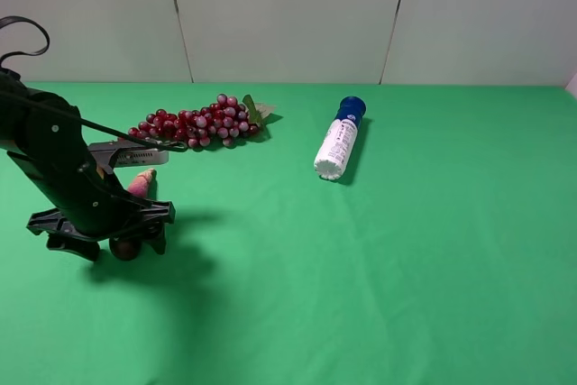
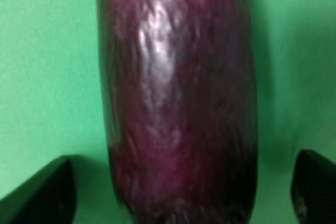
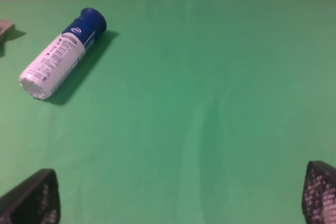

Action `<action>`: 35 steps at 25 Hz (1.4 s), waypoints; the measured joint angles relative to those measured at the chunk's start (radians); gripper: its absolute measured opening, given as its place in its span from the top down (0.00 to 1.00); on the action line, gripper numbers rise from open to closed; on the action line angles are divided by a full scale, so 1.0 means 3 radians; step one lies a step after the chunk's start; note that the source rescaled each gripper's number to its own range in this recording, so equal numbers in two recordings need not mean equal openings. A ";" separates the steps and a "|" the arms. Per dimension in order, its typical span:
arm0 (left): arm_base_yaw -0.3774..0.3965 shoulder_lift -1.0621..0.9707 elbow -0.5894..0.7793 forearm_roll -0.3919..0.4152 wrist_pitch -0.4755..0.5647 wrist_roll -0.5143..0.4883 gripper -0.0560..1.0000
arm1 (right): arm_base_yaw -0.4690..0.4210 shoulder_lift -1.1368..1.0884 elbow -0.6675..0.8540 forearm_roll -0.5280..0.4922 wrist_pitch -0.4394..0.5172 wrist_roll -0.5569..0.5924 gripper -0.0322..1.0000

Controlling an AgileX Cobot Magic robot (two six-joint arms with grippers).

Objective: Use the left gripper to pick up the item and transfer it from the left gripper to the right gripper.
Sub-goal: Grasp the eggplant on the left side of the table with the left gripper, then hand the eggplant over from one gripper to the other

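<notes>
Left pincer [image 1: 115, 239] is sitting low over the small dark purple eggplant with the pale pinkish stem [image 1: 141, 184], which is lying on the green tabletop [image 1: 406, 268] at the left side, near the bunch of red plastic grapes [image 1: 198, 123].

Key relation: the eggplant's long axis is running between the two black fingertips [image 2: 39, 195], square to their closing line. Its stem end is pointing toward the grapes and its dark rounded end toward the camera.

Left wrist view: the purple body [image 2: 178, 103] is filling the middle, and green is showing on both sides, so the left pincer is spread astride it, not yet touching.

Right pincer [image 3: 181, 198] is spread wide with nothing between its tips. It is facing the white bottle with the blue cap [image 3: 58, 56], well apart from the eggplant.

Judgement: the squeeze only needs to come straight inward.
</notes>
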 joint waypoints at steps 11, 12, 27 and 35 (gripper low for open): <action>0.0000 0.0000 0.0000 0.0000 -0.0003 0.0000 0.95 | 0.0000 0.0000 0.0000 0.0000 0.0000 0.0000 0.00; 0.0000 0.0000 0.0000 0.0000 -0.0003 0.0000 0.95 | 0.0000 0.0000 0.0000 0.0000 0.0000 0.0000 0.00; 0.0000 0.0000 -0.0001 0.0000 0.0099 0.0011 0.95 | 0.0000 0.0000 0.0000 0.0000 0.0000 0.0000 0.00; 0.0000 -0.0188 -0.0004 0.0084 0.0372 0.0074 0.95 | 0.0000 0.0000 0.0000 0.0000 0.0000 0.0000 0.00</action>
